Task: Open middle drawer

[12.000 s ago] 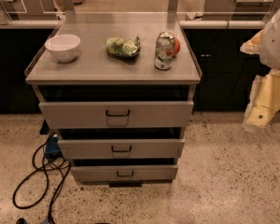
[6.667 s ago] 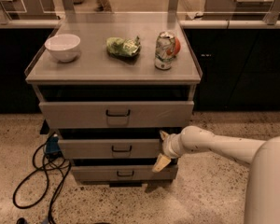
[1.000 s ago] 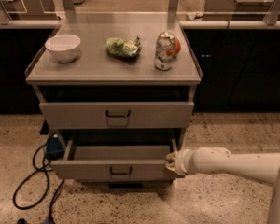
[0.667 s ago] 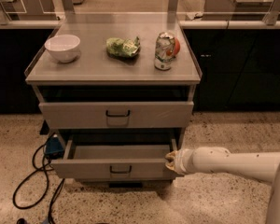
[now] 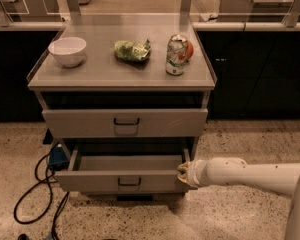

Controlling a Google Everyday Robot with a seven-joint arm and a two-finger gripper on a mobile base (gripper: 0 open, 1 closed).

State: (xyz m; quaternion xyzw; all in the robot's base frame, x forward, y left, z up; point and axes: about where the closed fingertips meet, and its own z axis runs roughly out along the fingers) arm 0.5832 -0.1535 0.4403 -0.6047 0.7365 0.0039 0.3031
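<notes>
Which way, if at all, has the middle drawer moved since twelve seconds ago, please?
Yes: the middle drawer slid out toward the camera, beyond the top drawer; the gripper is at the middle drawer's right corner.

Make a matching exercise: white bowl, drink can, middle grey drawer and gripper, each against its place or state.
1. white round bowl
2. pale metal drink can with red patch
3. wide grey middle drawer
4. gripper

A. at that drawer's right front corner
B. left on the grey cabinet top
C. pulled out
D. right on the cabinet top

Pairs: 1-B, 2-D, 3-C, 4-A.
</notes>
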